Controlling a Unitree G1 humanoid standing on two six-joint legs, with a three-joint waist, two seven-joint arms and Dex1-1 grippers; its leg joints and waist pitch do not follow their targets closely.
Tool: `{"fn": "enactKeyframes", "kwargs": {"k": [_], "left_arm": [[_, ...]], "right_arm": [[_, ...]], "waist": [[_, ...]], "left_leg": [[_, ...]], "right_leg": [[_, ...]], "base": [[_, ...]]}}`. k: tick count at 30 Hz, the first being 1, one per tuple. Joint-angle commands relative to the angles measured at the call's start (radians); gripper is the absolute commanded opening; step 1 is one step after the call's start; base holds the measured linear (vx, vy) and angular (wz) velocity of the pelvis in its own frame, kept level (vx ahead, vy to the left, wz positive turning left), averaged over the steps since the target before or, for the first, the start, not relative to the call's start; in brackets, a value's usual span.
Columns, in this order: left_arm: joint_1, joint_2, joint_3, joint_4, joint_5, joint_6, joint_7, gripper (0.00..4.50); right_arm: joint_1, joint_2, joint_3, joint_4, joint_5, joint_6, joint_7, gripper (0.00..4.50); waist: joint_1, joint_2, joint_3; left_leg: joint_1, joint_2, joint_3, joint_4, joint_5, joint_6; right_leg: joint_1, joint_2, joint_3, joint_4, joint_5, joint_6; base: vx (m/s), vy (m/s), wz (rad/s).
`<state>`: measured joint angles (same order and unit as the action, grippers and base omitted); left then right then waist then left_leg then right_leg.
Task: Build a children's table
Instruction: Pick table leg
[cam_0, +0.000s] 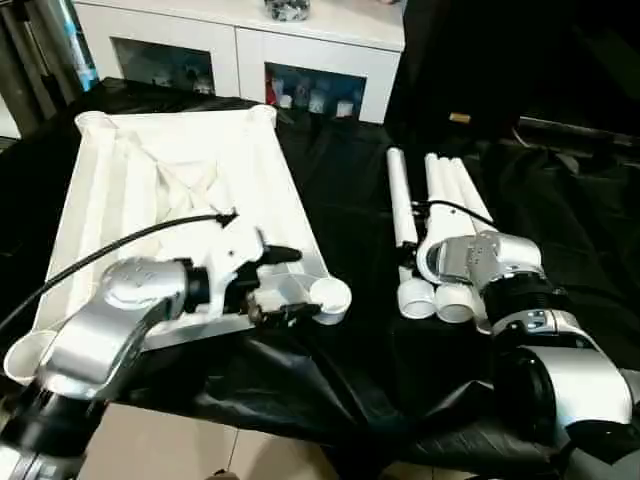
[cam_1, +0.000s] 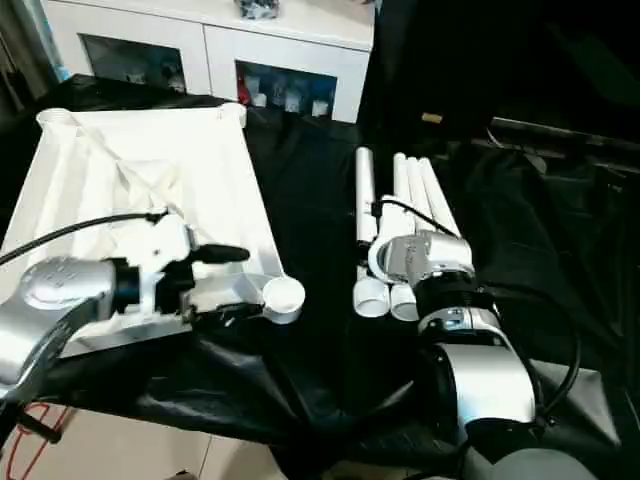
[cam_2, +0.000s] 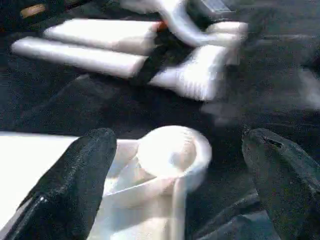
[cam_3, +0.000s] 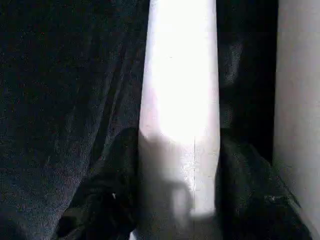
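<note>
Black cloth covers the bench (cam_0: 330, 180), a white glass-doored cabinet (cam_0: 240, 50) behind. On the robot's left lies the white ribbed rectangular plastic tabletop (cam_0: 180, 190), underside up. The left claw (cam_2: 177, 185), spread wide, straddles its near corner socket (cam_0: 330, 297). To the right lie four white tapered tube legs (cam_0: 440, 210), long axes running away, wide ends nearest. The right claw (cam_3: 177, 175) flanks one leg and pinches it. It should grip squarely, mid-tube, before lifting.

One white ribbed plastic tabletop (cam_0: 170, 190) is seen, and apparently four long white tube legs (cam_0: 402, 200), partly hidden.
</note>
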<state>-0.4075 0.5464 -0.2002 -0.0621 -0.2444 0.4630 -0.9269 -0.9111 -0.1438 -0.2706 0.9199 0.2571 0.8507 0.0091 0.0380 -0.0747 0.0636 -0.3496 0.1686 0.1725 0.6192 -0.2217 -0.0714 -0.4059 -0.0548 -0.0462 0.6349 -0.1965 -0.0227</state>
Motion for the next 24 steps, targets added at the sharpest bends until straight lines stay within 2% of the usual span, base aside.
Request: {"fn": "enactKeyframes", "kwargs": {"k": [1, 2, 3, 4, 5, 6, 7, 8, 9, 10, 11, 12, 14, 16, 20, 21, 24], "left_arm": [[-0.065, -0.047, 0.034, 0.044, 0.006, 0.046, 0.09, 4.5], [-0.083, -0.068, 0.048, 0.062, -0.004, 0.052, 0.109, 4.5], [-0.159, -0.165, 0.107, 0.136, -0.042, 0.09, 0.216, 4.5], [-0.19, -0.204, 0.134, 0.168, -0.06, 0.108, 0.262, 4.5], [-0.225, -0.252, 0.168, 0.205, -0.088, 0.125, 0.31, 4.5], [-0.266, -0.311, 0.22, 0.245, -0.162, 0.163, 0.342, 4.5], [-0.266, -0.311, 0.22, 0.245, -0.162, 0.163, 0.342, 4.5], [-0.285, -0.338, 0.247, 0.263, -0.205, 0.184, 0.354, 4.5], [-0.326, -0.38, 0.294, 0.298, -0.264, 0.222, 0.384, 4.5], [-0.348, -0.402, 0.315, 0.321, -0.29, 0.235, 0.395, 4.5], [-0.369, -0.417, 0.328, 0.344, -0.31, 0.242, 0.395, 4.5], [-0.388, -0.433, 0.344, 0.362, -0.328, 0.253, 0.392, 4.5], [-0.424, -0.47, 0.377, 0.378, -0.39, 0.288, 0.39, 4.5], [-0.449, -0.501, 0.396, 0.376, -0.409, 0.322, 0.39, 4.5], [-0.461, -0.532, 0.389, 0.361, -0.439, 0.354, 0.394, 4.5], [-0.469, -0.548, 0.406, 0.361, -0.478, 0.374, 0.409, 4.5], [-0.476, -0.56, 0.416, 0.349, -0.508, 0.391, 0.41, 4.5]], "right_arm": [[-0.004, 0.001, -0.034, -0.073, 0.048, -0.014, 0.023, 1.88], [-0.002, 0.004, -0.041, -0.087, 0.059, -0.021, 0.037, 1.86], [0.038, 0.021, -0.056, -0.184, 0.119, -0.089, 0.156, 1.85], [0.057, 0.024, -0.055, -0.224, 0.141, -0.11, 0.21, 1.85], [0.085, 0.025, -0.043, -0.276, 0.159, -0.138, 0.277, 1.85], [0.132, 0.022, -0.017, -0.349, 0.171, -0.191, 0.365, 1.85], [0.132, 0.022, -0.017, -0.349, 0.171, -0.191, 0.365, 1.85], [0.157, 0.019, -0.004, -0.385, 0.174, -0.221, 0.404, 1.84], [0.196, 0.009, 0.011, -0.449, 0.199, -0.206, 0.465, 1.84], [0.222, 0.002, 0.011, -0.495, 0.233, -0.176, 0.514, 1.84], [0.251, -0.005, 0.009, -0.554, 0.28, -0.141, 0.571, 1.84], [0.278, -0.01, 0.008, -0.609, 0.323, -0.112, 0.618, 1.84], [0.333, -0.03, 0.014, -0.716, 0.391, -0.062, 0.693, 1.84], [0.366, -0.045, 0.026, -0.771, 0.424, -0.039, 0.737, 1.84], [0.402, -0.063, 0.053, -0.827, 0.454, -0.028, 0.796, 1.84], [0.414, -0.069, 0.069, -0.842, 0.45, -0.027, 0.809, 1.84], [0.422, -0.072, 0.087, -0.854, 0.44, -0.019, 0.807, 1.84]], "waist": [[0.005, 0.027, -0.074], [0.008, 0.029, -0.074], [0.008, 0.024, -0.073], [0.018, 0.028, -0.075], [0.021, 0.024, -0.077], [0.028, 0.022, -0.077], [0.032, 0.021, -0.078], [0.033, 0.018, -0.078], [0.033, 0.021, -0.076], [0.036, 0.018, -0.078], [0.04, 0.024, -0.077], [0.042, 0.025, -0.077], [0.047, 0.022, -0.078], [0.05, 0.017, -0.075], [0.054, 0.019, -0.069], [0.054, 0.018, -0.07], [0.054, 0.016, -0.07]], "left_leg": [[0.005, 0.048, -0.008, -0.074, -0.025, -0.042], [0.005, 0.049, -0.009, -0.074, -0.024, -0.037], [0.0, 0.047, -0.006, -0.073, -0.029, -0.031], [0.006, 0.049, -0.005, -0.069, -0.037, -0.02], [0.007, 0.053, -0.008, -0.07, -0.03, -0.013], [-0.001, 0.05, -0.007, -0.068, -0.015, 0.007], [0.0, 0.051, -0.008, -0.066, -0.005, 0.013], [-0.003, 0.05, -0.01, -0.067, 0.017, 0.028], [-0.005, 0.047, -0.009, -0.066, 0.019, 0.038], [-0.002, 0.047, -0.008, -0.064, 0.021, 0.046], [-0.001, 0.046, -0.01, -0.065, 0.021, 0.064], [0.001, 0.05, -0.011, -0.065, 0.019, 0.08], [0.0, 0.053, -0.013, -0.065, 0.019, 0.089], [0.0, 0.055, -0.013, -0.065, 0.007, 0.088], [-0.001, 0.056, -0.014, -0.068, -0.023, 0.068], [-0.002, 0.055, -0.015, -0.068, -0.021, 0.064], [-0.003, 0.053, -0.015, -0.068, -0.017, 0.057]], "right_leg": [[0.065, -0.076, 0.055, -0.047, 0.037, -0.243], [0.066, -0.079, 0.055, -0.047, 0.046, -0.248], [0.071, -0.077, 0.056, -0.05, 0.051, -0.25], [0.07, -0.08, 0.058, -0.052, 0.079, -0.254], [0.071, -0.084, 0.057, -0.05, 0.083, -0.264], [0.077, -0.087, 0.057, -0.051, 0.102, -0.275], [0.077, -0.089, 0.056, -0.048, 0.113, -0.283], [0.077, -0.087, 0.055, -0.046, 0.124, -0.295], [0.079, -0.084, 0.054, -0.049, 0.119, -0.299], [0.079, -0.085, 0.054, -0.051, 0.123, -0.301], [0.08, -0.082, 0.054, -0.052, 0.123, -0.304], [0.077, -0.082, 0.052, -0.055, 0.118, -0.301], [0.078, -0.086, 0.051, -0.056, 0.098, -0.302], [0.076, -0.089, 0.05, -0.062, 0.049, -0.306], [0.074, -0.091, 0.05, -0.072, -0.043, -0.279], [0.074, -0.091, 0.05, -0.073, -0.053, -0.274], [0.073, -0.089, 0.049, -0.075, -0.062, -0.264]], "base": [[0.0, 0.0, 0.0], [0.0, 0.0, 0.0], [0.0, 0.0, 0.0], [0.0, 0.0, 0.0], [0.0, 0.0, 0.0], [0.0, 0.0, 0.0], [0.0, 0.0, 0.0], [0.0, 0.0, 0.0], [0.0, 0.0, 0.0], [0.0, 0.0, 0.0], [0.0, 0.0, 0.0], [0.0, 0.0, 0.0], [0.0, 0.0, 0.0], [0.0, 0.0, 0.0], [0.0, 0.0, 0.0], [0.0, 0.0, 0.0], [0.0, 0.0, 0.0]]}}
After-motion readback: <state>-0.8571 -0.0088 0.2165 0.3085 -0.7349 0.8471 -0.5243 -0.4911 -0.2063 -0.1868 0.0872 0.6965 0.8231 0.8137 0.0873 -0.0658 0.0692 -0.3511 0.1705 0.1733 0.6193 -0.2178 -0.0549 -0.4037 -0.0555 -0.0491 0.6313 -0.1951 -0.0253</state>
